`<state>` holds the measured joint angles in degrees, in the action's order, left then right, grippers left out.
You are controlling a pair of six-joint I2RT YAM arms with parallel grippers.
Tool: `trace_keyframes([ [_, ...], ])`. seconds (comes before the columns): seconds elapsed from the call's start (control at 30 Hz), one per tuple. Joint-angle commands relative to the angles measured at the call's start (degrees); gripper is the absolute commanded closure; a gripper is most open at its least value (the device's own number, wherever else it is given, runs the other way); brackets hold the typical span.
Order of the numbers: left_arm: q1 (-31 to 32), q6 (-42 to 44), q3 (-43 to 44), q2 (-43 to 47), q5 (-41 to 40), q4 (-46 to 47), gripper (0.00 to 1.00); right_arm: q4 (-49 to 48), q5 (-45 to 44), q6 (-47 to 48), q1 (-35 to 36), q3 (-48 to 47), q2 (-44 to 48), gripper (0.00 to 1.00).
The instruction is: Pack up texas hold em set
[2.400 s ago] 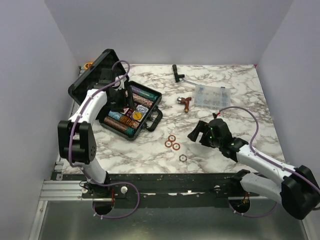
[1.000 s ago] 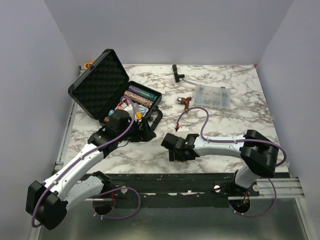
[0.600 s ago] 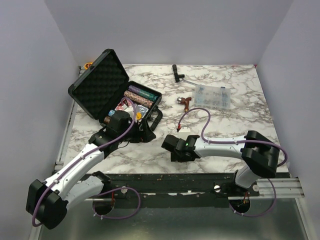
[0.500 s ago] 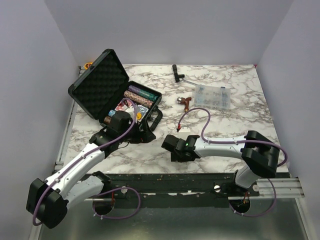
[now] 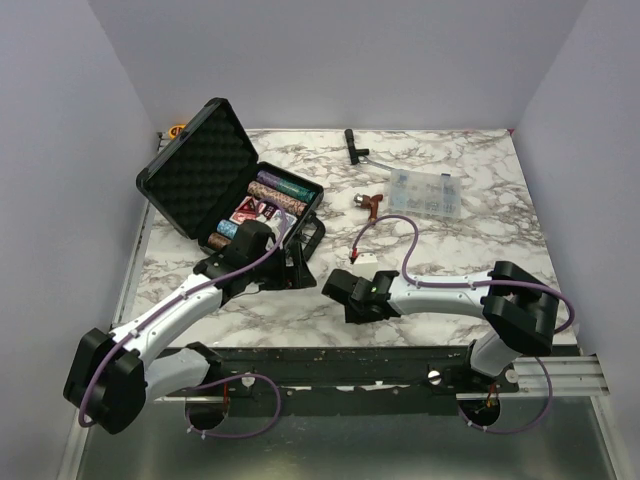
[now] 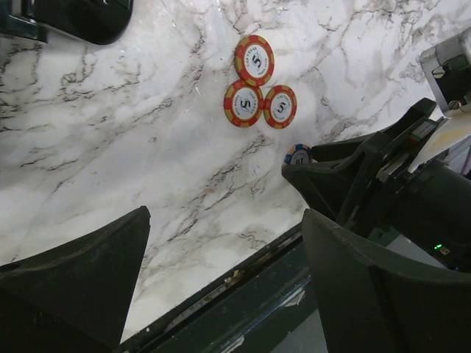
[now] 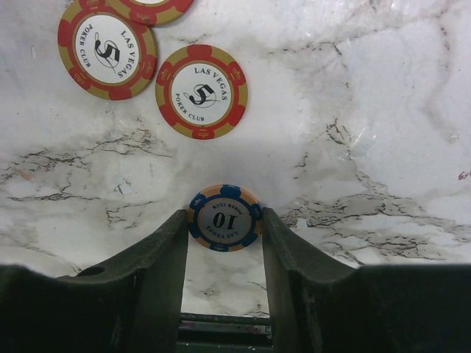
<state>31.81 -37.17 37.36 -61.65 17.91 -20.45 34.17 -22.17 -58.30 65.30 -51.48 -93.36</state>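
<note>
The black briefcase lies open at the back left, foam-lined lid up, with rows of coloured poker chips in its base. Three red poker chips lie flat on the marble in front of it; all three show in the right wrist view, one only partly. My right gripper is low on the table, its fingers touching both edges of a blue "10" poker chip, also visible from the left wrist as a blue chip. My left gripper hovers open and empty near the case's front.
A clear compartment box sits at the back right, with a brown-handled tool beside it and a black tool further back. The table's front edge shows at the bottom of the left wrist view.
My right gripper's fingers have narrowed onto the blue chip. My left arm has shifted slightly right, toward the front of the case, still open.
</note>
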Motion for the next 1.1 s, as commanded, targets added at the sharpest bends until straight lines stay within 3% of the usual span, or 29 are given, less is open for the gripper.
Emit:
trace_keyframes([
  [0.0, -1.66, -1.77, -0.01, -1.87, 7.32, 4.36, 0.16, -5.05, -0.39, 2.87, 0.39, 3.19, -4.58, 0.64],
  [0.33, -5.53, -5.88, -0.92, -9.98, 18.10, 10.61, 0.16, -13.26, -6.64, 6.12, -1.36, 7.14, 0.37, 0.64],
  [0.47, -5.47, -9.38, -2.86, -13.10, 23.01, 17.27, 0.16, -19.24, -8.27, 8.76, -1.48, 10.38, 3.22, 0.64],
  [0.7, -5.05, -7.03, -0.96, -18.46, 22.48, 16.00, 0.21, -27.88, -9.71, 11.22, -1.53, 16.52, 7.21, 0.64],
  [0.93, -2.90, -4.30, 2.00, -18.11, 19.28, 11.65, 0.23, -15.36, -7.47, 10.10, -1.58, 9.89, 8.63, 0.59],
  [1.07, -0.44, -2.38, 3.99, -18.94, 17.16, 9.20, 0.23, -10.20, -5.49, 8.91, -2.06, 9.51, 14.18, 0.50],
])
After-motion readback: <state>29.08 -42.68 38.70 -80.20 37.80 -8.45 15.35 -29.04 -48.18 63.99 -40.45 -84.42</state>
